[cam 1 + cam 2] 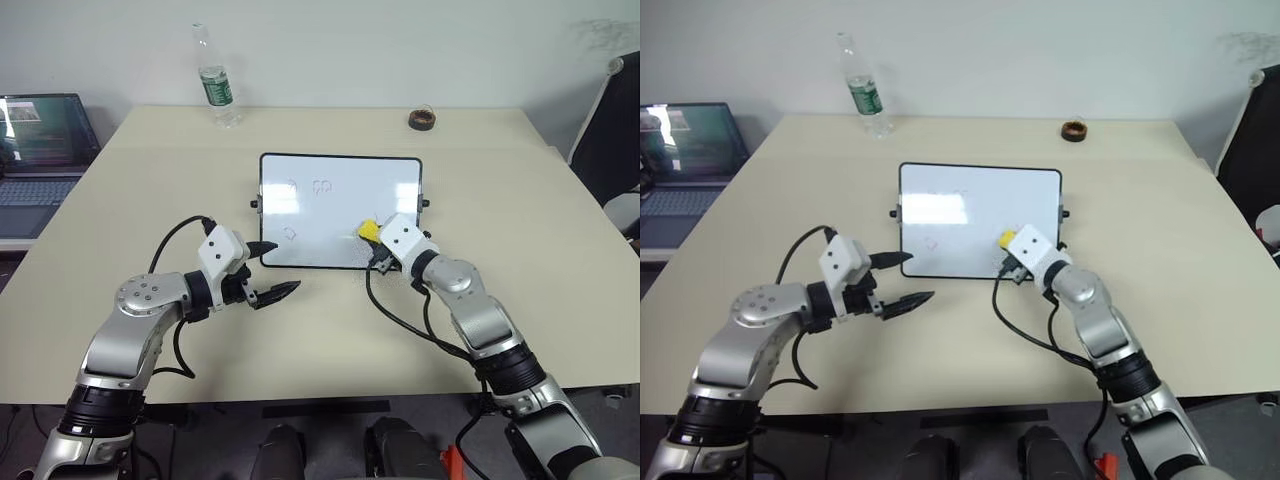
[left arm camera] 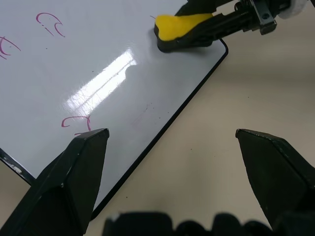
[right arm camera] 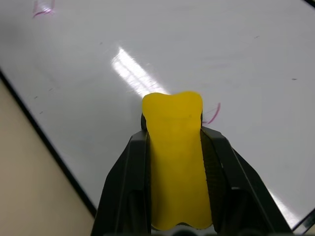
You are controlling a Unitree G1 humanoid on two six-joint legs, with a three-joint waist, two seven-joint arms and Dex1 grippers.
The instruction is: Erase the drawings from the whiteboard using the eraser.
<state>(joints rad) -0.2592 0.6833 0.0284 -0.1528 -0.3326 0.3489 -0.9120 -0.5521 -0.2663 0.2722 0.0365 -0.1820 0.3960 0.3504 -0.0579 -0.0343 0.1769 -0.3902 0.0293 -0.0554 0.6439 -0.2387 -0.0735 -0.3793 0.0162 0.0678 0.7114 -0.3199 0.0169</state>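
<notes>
Mid-wipe: the right pincer (image 3: 174,147) clamps the small yellow eraser (image 3: 173,147) on the glossy black-framed whiteboard (image 1: 320,215), left pincer (image 2: 172,142) open; next, the faint red squiggles (image 1: 320,186) toward the worktop's far edge.

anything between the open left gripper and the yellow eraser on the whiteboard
Nothing solid: the left wrist view shows bare glossy whiteboard between left gripper and yellow block eraser.

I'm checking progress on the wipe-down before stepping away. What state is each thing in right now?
whiteboard: flat on the table, partly wiped.
drawings: a few faint pink marks remain.
eraser: clamped in the right gripper, on the board near its right edge.
right gripper: shut on the eraser.
left gripper: open, at the board's near left corner.
bottle: upright.
laptop: open, screen lit.
</notes>
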